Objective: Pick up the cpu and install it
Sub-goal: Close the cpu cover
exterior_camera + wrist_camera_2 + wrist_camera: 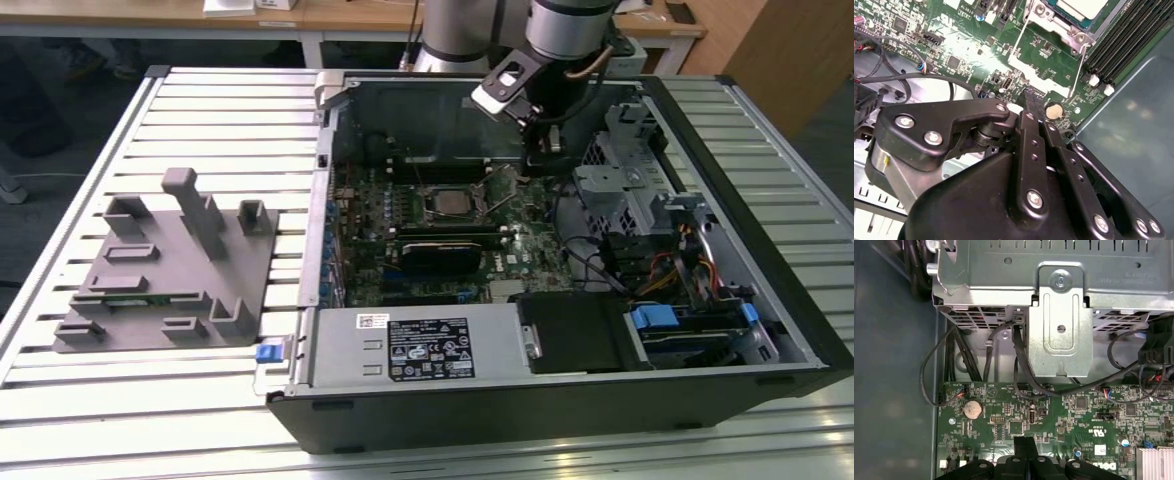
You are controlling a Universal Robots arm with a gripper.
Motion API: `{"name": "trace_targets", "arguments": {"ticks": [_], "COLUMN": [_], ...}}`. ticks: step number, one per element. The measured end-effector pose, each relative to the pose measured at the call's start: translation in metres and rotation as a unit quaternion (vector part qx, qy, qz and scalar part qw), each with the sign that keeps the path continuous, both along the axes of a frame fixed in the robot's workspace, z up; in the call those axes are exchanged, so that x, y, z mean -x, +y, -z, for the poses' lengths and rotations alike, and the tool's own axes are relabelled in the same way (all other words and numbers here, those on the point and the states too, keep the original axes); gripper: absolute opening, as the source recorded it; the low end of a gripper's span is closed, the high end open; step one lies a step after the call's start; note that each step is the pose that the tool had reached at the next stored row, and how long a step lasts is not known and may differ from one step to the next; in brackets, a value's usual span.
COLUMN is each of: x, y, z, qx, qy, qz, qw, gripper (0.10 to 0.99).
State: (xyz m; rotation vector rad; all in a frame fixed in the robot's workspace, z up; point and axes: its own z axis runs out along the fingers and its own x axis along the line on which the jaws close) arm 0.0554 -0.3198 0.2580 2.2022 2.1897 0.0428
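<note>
CPU (451, 205): seated flat in the socket (1051, 22) on the motherboard (1084, 415), inside the open case (801, 330). In the second wrist view the CPU (1081, 7) shows a silvery-white top with a thin darker rim, and the socket's wire levers stand open, sticking out away from it.

Memory slots (1124, 40): just beside the socket.

Gripper (539, 170): positioned over the motherboard, to the exterior view's right of the socket, apart from the CPU. In both wrist views the gripper (1026, 97) (1024, 441) has its fingers closed together with nothing between them. The tip stands near the coin cell (972, 409); contact with the board cannot be determined.

Drive cage (1059, 340): bare metal, beyond the board edge, with black cables (1019, 365) running from beneath it onto the board.

Case: lying on its side on the slatted table (200, 110).

Grey fixture (174, 270): on the table, to the exterior view's left of the case, well apart from the gripper
</note>
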Motion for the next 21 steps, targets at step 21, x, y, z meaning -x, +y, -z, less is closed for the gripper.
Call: {"name": "trace_targets", "arguments": {"ticks": [21], "x": [0.0084], "y": [0.0024], "z": [0.0174], "qx": [-0.0012], "qy": [0.0000], "qz": [0.000], "qw": [1.0000], "gripper": [0.106]}}
